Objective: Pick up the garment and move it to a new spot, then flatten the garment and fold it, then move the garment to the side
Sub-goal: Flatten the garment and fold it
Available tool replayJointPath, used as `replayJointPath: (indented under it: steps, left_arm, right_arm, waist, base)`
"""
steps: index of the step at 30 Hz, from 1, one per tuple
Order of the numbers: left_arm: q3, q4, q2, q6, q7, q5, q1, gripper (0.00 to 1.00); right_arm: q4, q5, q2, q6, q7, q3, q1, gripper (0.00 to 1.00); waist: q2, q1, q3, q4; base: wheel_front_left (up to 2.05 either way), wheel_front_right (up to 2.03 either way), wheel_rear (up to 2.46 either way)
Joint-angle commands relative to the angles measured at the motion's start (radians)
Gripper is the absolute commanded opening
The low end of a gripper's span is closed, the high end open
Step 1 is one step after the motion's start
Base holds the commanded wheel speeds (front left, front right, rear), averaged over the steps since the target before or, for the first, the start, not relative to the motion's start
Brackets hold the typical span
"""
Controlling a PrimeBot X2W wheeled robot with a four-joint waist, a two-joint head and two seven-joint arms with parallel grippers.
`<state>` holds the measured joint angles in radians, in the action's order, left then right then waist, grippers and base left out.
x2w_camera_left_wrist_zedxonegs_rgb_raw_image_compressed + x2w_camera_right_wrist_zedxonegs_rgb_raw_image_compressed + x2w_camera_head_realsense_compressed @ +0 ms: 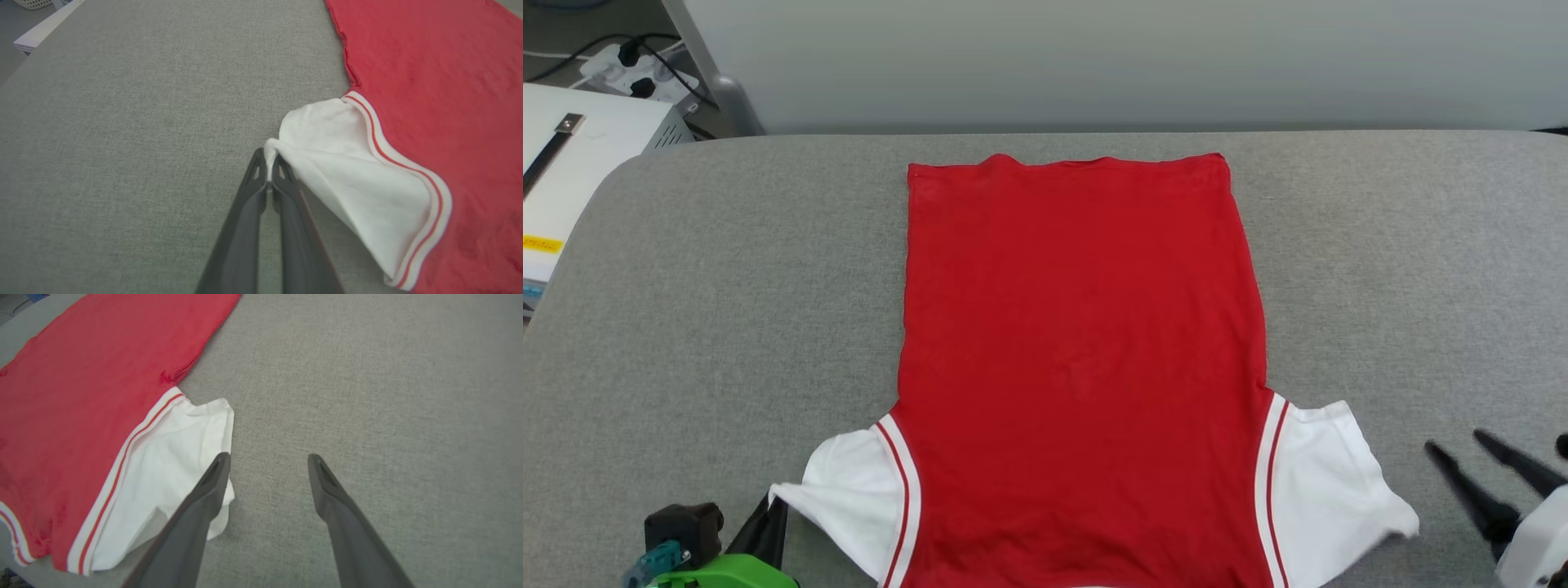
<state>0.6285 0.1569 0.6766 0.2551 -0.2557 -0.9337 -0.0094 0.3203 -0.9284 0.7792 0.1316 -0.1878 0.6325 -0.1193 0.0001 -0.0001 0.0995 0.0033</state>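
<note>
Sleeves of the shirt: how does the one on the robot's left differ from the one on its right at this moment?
The left sleeve is pinched at its tip by the shut left gripper; the right sleeve is free, the right gripper open beside it. The left sleeve is drawn to a point; the right sleeve lies slack on the table. Both are white with a striped seam.
</note>
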Motion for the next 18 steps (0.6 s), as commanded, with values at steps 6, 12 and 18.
replayJointPath:
  steps: [6,12,18]
  left_arm:
    - [-0.035,-0.078,-0.042,0.02,-0.006,0.101,-0.084,0.0]
    - [-0.036,-0.145,-0.073,0.03,-0.006,0.169,-0.149,0.0]
    - [-0.029,-0.197,-0.101,0.034,-0.006,0.219,-0.211,0.0]
  right_arm:
    - [-0.134,0.053,0.071,-0.001,0.077,-0.24,-0.214,1.0]
    - [-0.179,0.109,0.043,-0.001,0.327,-0.295,-0.508,1.0]
    - [-0.058,0.116,-0.017,-0.001,0.752,-0.197,-0.827,1.0]
  waist:
    - [-0.0001,0.0001,0.105,0.065]
    - [-0.0001,0.0001,0.215,0.137]
    - [-0.0001,0.0001,0.33,0.201]
  base:
    - [0.0,0.0,0.0]
    - [0.0,0.0,0.0]
    - [0.0,0.0,0.0]
